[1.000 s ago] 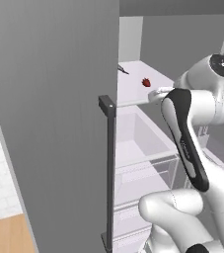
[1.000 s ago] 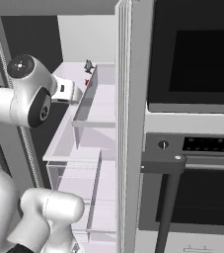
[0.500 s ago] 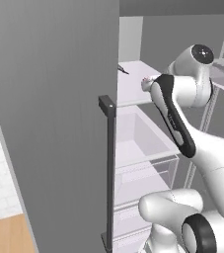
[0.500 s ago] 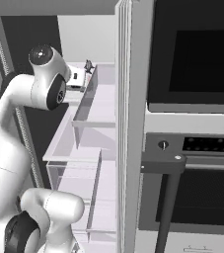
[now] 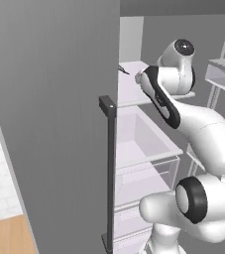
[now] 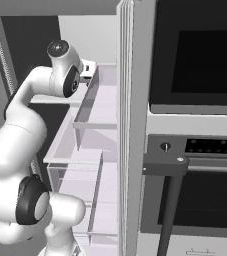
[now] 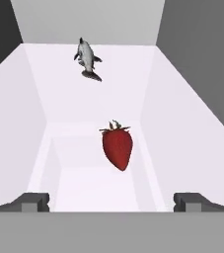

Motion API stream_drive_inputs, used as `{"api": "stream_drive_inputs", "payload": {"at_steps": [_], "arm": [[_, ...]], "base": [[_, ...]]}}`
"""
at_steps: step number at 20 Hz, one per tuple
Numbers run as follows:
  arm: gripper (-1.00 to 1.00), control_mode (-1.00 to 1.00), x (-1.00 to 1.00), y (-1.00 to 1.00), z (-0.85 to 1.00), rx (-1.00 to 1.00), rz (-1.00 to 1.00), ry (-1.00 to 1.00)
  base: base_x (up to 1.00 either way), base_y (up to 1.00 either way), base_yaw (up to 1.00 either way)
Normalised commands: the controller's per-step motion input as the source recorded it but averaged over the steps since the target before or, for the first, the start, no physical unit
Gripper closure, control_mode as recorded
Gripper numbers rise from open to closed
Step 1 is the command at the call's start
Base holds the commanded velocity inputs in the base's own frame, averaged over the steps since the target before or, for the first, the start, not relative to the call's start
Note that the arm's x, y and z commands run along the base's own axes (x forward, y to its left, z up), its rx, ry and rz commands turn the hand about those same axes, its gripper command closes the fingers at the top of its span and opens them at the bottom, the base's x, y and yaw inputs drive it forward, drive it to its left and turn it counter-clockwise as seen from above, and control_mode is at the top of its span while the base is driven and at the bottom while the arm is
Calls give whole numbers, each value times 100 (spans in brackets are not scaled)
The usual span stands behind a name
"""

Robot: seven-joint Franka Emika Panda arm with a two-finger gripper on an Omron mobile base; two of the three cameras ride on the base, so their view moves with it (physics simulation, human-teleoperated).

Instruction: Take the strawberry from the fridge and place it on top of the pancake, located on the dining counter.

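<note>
Hidden behind the arm [image 5: 183, 114] in the left base view: the strawberry [image 7: 117, 148]. Cut off at the left base view's top and left edges: fridge [image 5: 44, 114] door. Small grey fish clear in the hand view.

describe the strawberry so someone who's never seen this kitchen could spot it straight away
Start at the tall grey fridge with its door open and look at the white upper shelf that the arm reaches toward. The small dark red strawberry with a green leafy cap lies mid-shelf, ahead of the open gripper. Its one neighbour, a small grey fish, lies farther back.

strawberry [image 7: 117, 148] on shelf [image 7: 172, 148], before fish [image 7: 87, 58]
</note>
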Motion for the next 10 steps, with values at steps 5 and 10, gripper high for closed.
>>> {"api": "stream_drive_inputs", "payload": {"at_steps": [5,10], "arm": [[-100,-100,57,-2,-8,0,0,0],[-100,-100,54,-2,-23,0,0,4]], "base": [[0,0,0],[0,0,0]]}}
